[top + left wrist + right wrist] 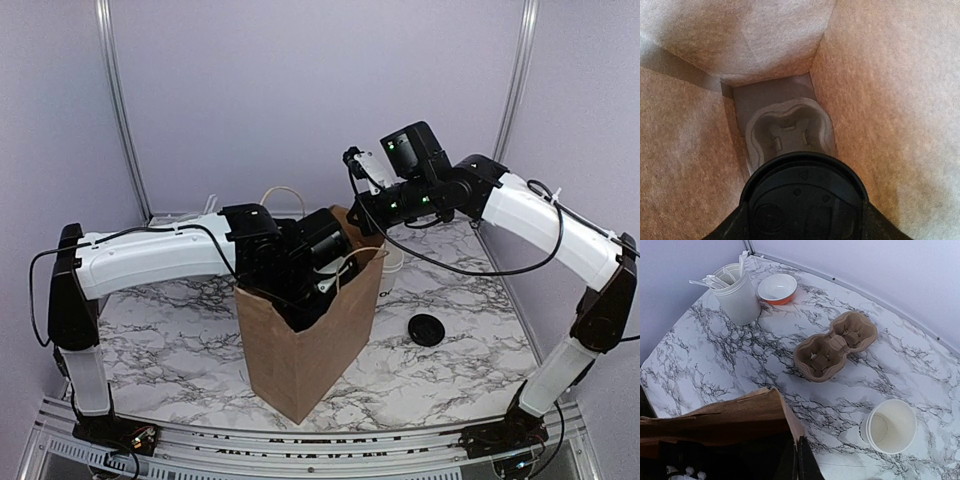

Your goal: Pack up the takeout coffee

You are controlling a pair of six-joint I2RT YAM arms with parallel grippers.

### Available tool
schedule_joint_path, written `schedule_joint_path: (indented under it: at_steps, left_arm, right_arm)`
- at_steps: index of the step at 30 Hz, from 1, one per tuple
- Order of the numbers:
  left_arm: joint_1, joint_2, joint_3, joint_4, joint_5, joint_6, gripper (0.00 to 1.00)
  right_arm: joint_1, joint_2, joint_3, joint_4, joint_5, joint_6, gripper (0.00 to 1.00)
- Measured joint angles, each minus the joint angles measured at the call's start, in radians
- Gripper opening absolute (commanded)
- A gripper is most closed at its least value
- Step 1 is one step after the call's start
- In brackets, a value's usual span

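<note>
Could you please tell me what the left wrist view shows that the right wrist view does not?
Only the left wrist view: the inside of the bag, with a carrier on its floor and the lidded coffee above it. Only the right wrist view: the table, bearing a utensil holder, a bowl, a second carrier and a lidless cup. Both: the brown bag, seen from inside in one and at its rim in the other.
</note>
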Motion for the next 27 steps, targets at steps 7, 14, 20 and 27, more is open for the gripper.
schedule_joint_path:
  at_steps: [7, 14, 20, 27]
  left_arm:
    - [0.0, 0.008, 0.007, 0.007, -0.001, 0.0, 0.51]
    - [0.0, 0.021, 0.059, -0.04, 0.0, -0.002, 0.51]
    - [-0.001, 0.021, 0.103, -0.069, 0.002, -0.01, 0.51]
    - [-0.01, 0.021, 0.103, -0.098, 0.003, -0.013, 0.5]
  right_arm:
    - [-0.004, -0.003, -0.016, 0.023, 0.007, 0.002, 0.0]
    - [-0.013, -0.007, -0.026, 0.032, 0.008, 0.002, 0.0]
    - [-0.016, -0.009, -0.035, 0.043, 0.011, 0.002, 0.0]
    - [-0.016, -0.009, -0.035, 0.045, 0.018, 0.001, 0.0]
